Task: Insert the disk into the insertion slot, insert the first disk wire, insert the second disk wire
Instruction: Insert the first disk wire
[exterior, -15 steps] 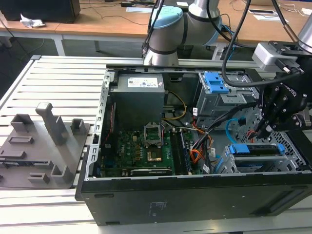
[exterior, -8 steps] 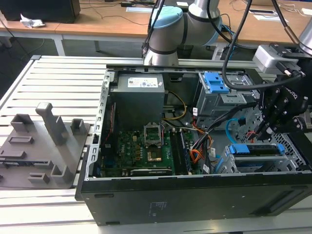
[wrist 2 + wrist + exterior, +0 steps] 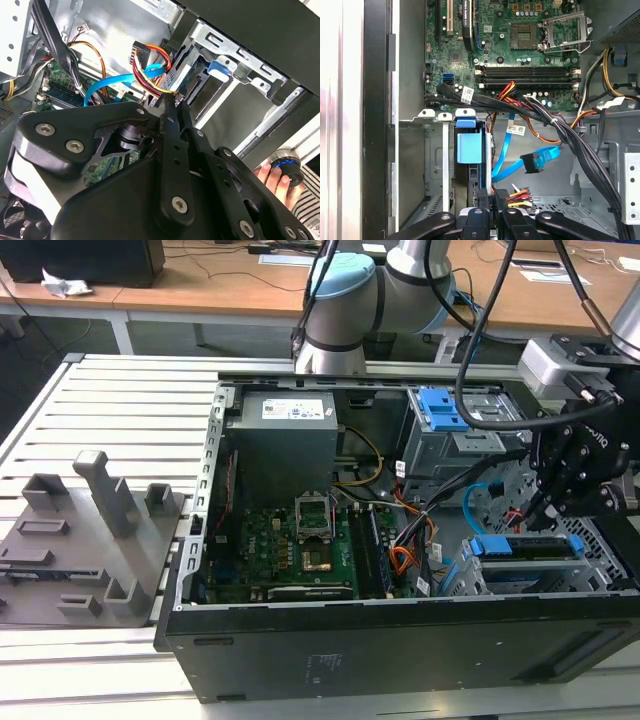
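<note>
Claw (image 3: pixel 491 194) pinched closed, wrist angled downward.

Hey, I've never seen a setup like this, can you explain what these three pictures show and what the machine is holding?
That's a robot arm working inside an open computer case on a slatted metal table. The exterior view looks on from off the arm; both wrist views come from cameras riding on the arm, looking past its black hand. The disk, a drive in a blue carrier, already sits in its grey insertion slot. The hand appears shut on the first disk wire, a red and yellow bundle. The light-blue second disk wire curls nearby, its dark plug apparently free. A grey fixture rests on the table, and a person's fingers show in the second wrist view.
</note>
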`<state>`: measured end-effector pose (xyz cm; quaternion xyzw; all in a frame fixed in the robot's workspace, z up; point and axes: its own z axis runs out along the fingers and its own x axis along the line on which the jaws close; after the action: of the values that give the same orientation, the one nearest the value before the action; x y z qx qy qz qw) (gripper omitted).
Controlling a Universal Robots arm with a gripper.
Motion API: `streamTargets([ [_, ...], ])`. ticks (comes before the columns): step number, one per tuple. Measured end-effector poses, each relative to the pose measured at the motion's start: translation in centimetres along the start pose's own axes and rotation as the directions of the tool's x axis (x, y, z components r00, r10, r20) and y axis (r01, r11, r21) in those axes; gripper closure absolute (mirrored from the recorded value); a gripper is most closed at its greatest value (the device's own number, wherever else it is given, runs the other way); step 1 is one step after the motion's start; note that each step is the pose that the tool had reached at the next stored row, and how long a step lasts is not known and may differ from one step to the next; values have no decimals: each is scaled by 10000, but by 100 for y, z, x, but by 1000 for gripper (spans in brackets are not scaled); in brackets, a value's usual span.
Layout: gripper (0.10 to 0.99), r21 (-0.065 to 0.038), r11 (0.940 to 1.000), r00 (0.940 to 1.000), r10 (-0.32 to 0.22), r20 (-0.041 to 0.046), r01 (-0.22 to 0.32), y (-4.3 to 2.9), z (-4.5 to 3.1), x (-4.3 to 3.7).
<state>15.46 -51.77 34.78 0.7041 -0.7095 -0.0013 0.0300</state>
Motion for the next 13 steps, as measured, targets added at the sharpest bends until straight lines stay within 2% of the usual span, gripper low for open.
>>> streamTargets([
  [4,922,0,10000,10000,0,1,0,-1,4,32],
  [5,922,0,10000,10000,0,1,0,-1,6,84],
  [7,922,0,10000,10000,0,1,0,-1,7,122],
  [13,922,0,10000,10000,1,1,-1,-2,8,126],
])
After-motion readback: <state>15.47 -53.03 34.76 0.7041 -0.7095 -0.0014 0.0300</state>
